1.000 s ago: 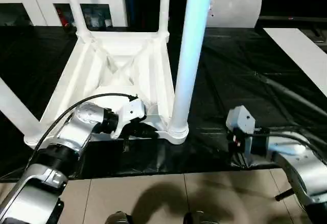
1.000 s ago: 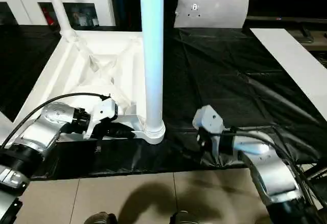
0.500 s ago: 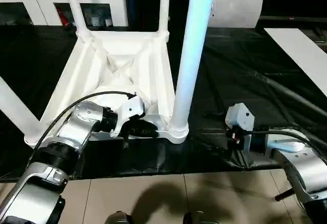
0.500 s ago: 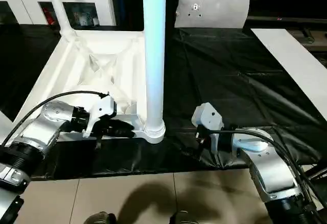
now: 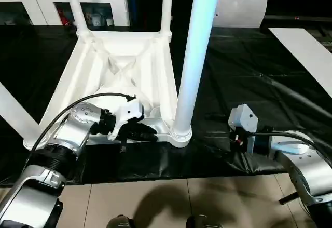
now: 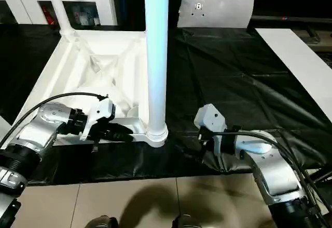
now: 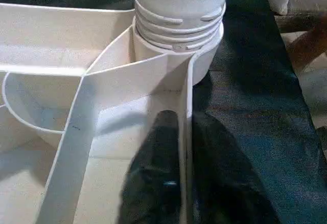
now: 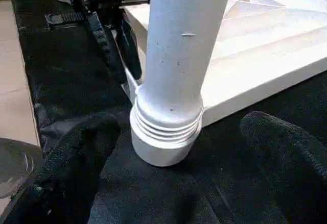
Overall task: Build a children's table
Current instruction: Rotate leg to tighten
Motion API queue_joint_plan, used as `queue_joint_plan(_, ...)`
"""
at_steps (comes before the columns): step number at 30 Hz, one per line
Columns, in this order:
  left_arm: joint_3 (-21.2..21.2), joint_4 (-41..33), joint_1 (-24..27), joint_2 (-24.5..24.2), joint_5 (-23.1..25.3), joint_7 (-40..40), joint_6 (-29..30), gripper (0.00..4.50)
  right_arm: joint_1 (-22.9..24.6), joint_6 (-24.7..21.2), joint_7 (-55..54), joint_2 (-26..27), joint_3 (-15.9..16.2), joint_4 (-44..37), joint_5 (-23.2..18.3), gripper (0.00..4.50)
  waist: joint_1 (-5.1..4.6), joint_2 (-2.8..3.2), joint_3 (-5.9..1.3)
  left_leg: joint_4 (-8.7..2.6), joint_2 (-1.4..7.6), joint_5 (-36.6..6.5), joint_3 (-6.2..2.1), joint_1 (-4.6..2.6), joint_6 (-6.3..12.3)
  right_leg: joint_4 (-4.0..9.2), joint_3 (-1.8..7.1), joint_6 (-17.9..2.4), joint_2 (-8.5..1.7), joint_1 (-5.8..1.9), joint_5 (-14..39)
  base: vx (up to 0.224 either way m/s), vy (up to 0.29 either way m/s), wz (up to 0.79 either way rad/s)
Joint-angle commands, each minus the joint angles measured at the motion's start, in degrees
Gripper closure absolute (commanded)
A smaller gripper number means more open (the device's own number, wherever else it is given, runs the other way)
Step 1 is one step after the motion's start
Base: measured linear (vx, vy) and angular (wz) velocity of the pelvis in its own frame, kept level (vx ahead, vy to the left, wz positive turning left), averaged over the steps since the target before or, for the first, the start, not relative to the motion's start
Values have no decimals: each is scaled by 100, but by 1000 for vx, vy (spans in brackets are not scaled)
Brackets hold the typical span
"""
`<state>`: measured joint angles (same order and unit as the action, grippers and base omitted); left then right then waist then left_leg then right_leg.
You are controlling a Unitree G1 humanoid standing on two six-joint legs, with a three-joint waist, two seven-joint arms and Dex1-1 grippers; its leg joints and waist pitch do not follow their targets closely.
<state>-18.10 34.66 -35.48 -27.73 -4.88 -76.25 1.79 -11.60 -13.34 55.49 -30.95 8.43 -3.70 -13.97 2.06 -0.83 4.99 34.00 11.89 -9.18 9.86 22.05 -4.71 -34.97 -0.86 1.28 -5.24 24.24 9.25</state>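
Observation:
The children's table [image 5: 124, 56] lies upside down on the black workbench, ribbed underside up. Its white legs stand in the corner sockets. The nearest leg [image 5: 194, 56] rises from the near right socket [image 5: 180, 133]. My left gripper [image 7: 184, 127] is shut on the thin near rim just beside that socket, one black finger [image 7: 153, 183] on each side of the wall. It also shows as the left gripper [image 5: 148, 133] from the head. My right gripper [image 8: 179, 124] is open. Its fingers [image 8: 76, 163] stand wide apart, short of the leg's base, touching nothing.
The black sheet [image 5: 249, 72] covers the bench to the right of the table. A white panel [image 5: 306, 51] lies at the far right and a white bag [image 5: 241, 7] at the back. White cabinets [image 5: 31, 2] stand behind. Tiled floor [image 5: 181, 202] lies below the bench's near edge.
My right forearm has shifted slightly toward the leg's base. The left gripper has stayed at the table's near rim, and the table has not moved.

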Motion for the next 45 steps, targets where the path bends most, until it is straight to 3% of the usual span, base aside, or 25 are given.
queue_joint_plan(1, -29, 22, 48, -24, 67, -44, -3, 427, -96, -41, 26, -20, -1, -8, -32, 0, 23, -35, -408, -453, 30, -2084, 30, -87, 70, 502, 79, -947, -128, -207, 2411, 0, 0, 0)
queue_joint_plan(6, -38, 4, 25, -26, 81, -121, -54, 440, -230, 27, 139, -65, 57, 111, 24, 0, 12, -40, -405, -454, 33, -2101, 24, -89, 63, 502, 78, -924, -131, -200, 2477, 0, 0, 0)
queue_joint_plan(12, -180, -210, 107, 11, 49, -456, -336, 440, -594, 156, 582, -48, 225, 519, -16, 0, 5, -46, -438, -430, 37, -1879, 40, -77, 135, 443, 81, -1134, -129, -230, 1935, 0, 0, 0)
queue_joint_plan(17, -413, -407, 125, -35, 112, -821, -511, 450, -1105, 371, 1265, 66, 289, 1291, -225, 40, 13, -58, -446, -401, 44, -1603, 70, -85, 289, 392, 78, -1385, -128, -246, 1449, 0, 0, 0)
queue_joint_plan(21, -514, -472, 123, -38, 154, -923, -544, 450, -1332, 364, 1510, 138, 326, 1571, -298, 80, 50, -52, -447, -396, 53, -1443, 80, -93, 311, 368, 82, -1436, -121, -260, 1270, 0, 0, 0)
queue_joint_plan(24, -558, -433, 87, -1, 213, -919, -619, 450, -1534, 210, 1829, 228, 383, 1812, -423, 85, 77, -58, -440, -397, 51, -1479, 84, -96, 306, 372, 79, -1434, -125, -263, 1339, 0, 0, 0)
queue_joint_plan(25, -561, -386, 60, 25, 229, -912, -642, 450, -1607, 124, 1991, 257, 424, 1898, -481, 118, 81, -62, -437, -400, 53, -1499, 83, -95, 299, 379, 78, -1427, -128, -261, 1390, 0, 0, 0)
queue_joint_plan(28, -574, -330, 22, 44, 223, -891, -663, 450, -1759, 119, 2301, 312, 494, 2175, -506, 126, 103, -56, -432, -407, 57, -1541, 81, -102, 269, 379, 74, -1418, -130, -257, 1500, 0, 0, 0)
queue_joint_plan(30, -587, -314, 6, 40, 211, -876, -656, 450, -1850, 174, 2447, 358, 550, 2390, -462, 163, 109, -59, -437, -400, 57, -1542, 84, -103, 244, 372, 75, -1432, -131, -254, 1503, 0, 0, 0)
queue_joint_plan(32, -597, -321, 9, 26, 204, -878, -644, 450, -1908, 212, 2481, 407, 562, 2528, -430, 168, 121, -52, -438, -404, 57, -1478, 83, -99, 239, 364, 75, -1466, -131, -257, 1381, 0, 0, 0)
queue_joint_plan(41, -608, -351, 54, -21, 231, -902, -611, 450, -2058, 337, 2578, 525, 554, 2924, -341, 244, 125, -47, -412, -426, 58, -1626, 78, -102, 189, 386, 73, -1421, -129, -247, 1586, 0, 0, 0)
queue_joint_plan(45, -507, -380, 89, 25, 127, -777, -394, 450, -1986, 356, 2611, 528, 577, 2885, -327, 254, 124, -39, -409, -434, 61, -1643, 77, -106, 178, 388, 76, -1414, -124, -241, 1568, 0, 0, 0)
